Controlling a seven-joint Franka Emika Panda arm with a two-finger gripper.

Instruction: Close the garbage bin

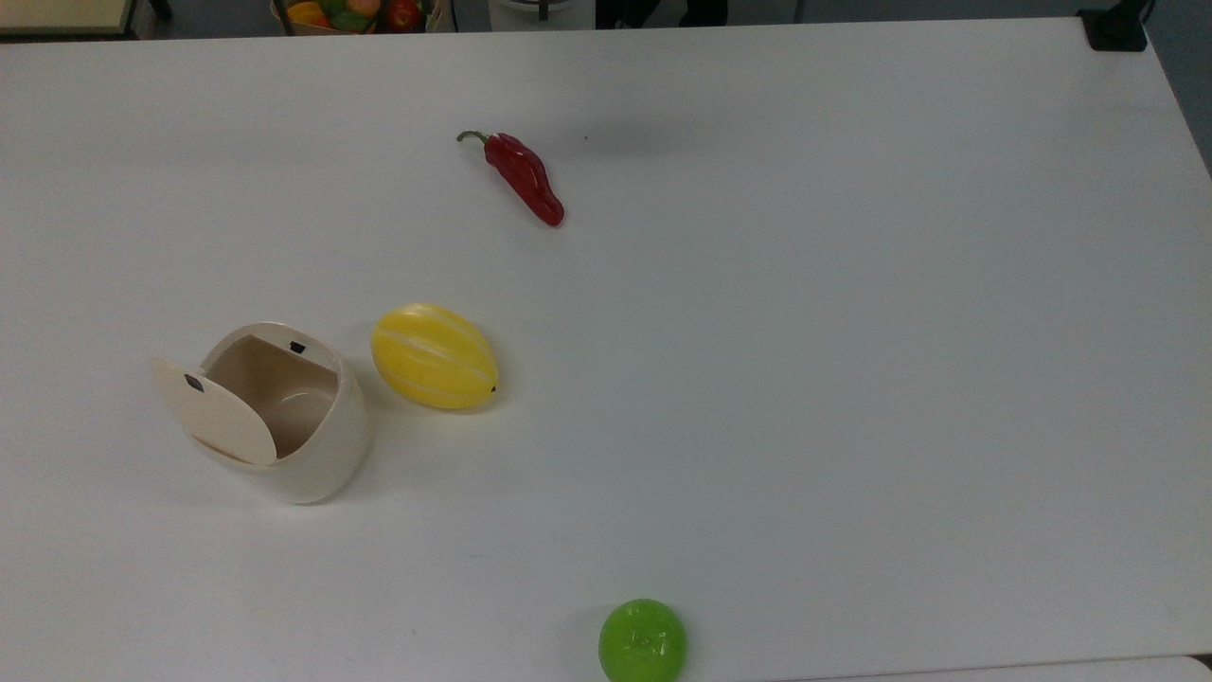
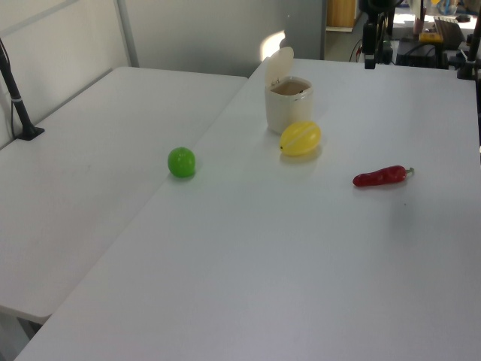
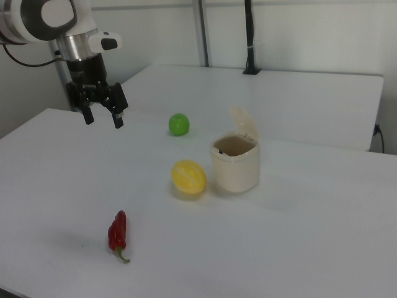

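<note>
The cream garbage bin [image 1: 303, 445] [image 2: 288, 105] [image 3: 236, 164] stands on the white table with its hinged lid [image 1: 216, 412] [image 3: 245, 124] raised, so the beige inside shows. In the right view my gripper [image 3: 103, 118] hangs open and empty well above the table, far to the right view's left of the bin, roughly over the red chili.
A yellow striped melon [image 1: 434, 356] [image 3: 188, 177] lies right beside the bin. A red chili pepper [image 1: 524, 176] [image 3: 117, 233] lies farther off, and a green round fruit [image 1: 642, 641] [image 3: 178, 124] sits near the table's edge. A second white table [image 2: 90, 165] adjoins this one.
</note>
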